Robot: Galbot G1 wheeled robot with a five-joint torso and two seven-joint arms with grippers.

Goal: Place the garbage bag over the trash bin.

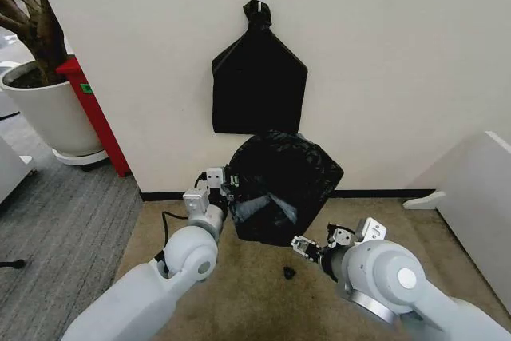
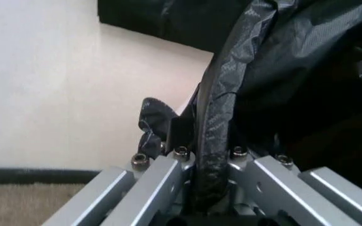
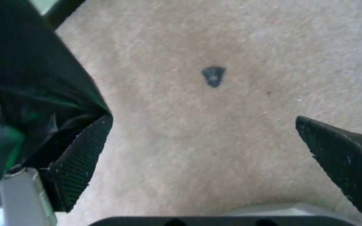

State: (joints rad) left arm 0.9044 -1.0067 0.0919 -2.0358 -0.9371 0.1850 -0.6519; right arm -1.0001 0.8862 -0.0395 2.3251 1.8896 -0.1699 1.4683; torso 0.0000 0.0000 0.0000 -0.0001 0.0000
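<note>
The garbage bag (image 1: 281, 185) is glossy, crinkled black plastic, billowing low in front of the wall. My left gripper (image 1: 227, 191) is at the bag's left edge, and in the left wrist view it (image 2: 209, 162) is shut on a rolled fold of the bag (image 2: 218, 117). At the bag's lower right, my right gripper (image 1: 319, 242) hangs over the carpet. In the right wrist view it (image 3: 212, 155) is open with bare carpet between its fingers, and the bag (image 3: 30, 84) lies against one finger (image 3: 80, 157). The trash bin is hidden.
A flat black bundle (image 1: 257, 77) hangs from a wall hook above the bag. A small dark scrap (image 1: 287, 272) lies on the carpet. To the left stand a white plant pot (image 1: 48, 113) and a red stand (image 1: 96, 109). White furniture (image 1: 479, 197) is at the right.
</note>
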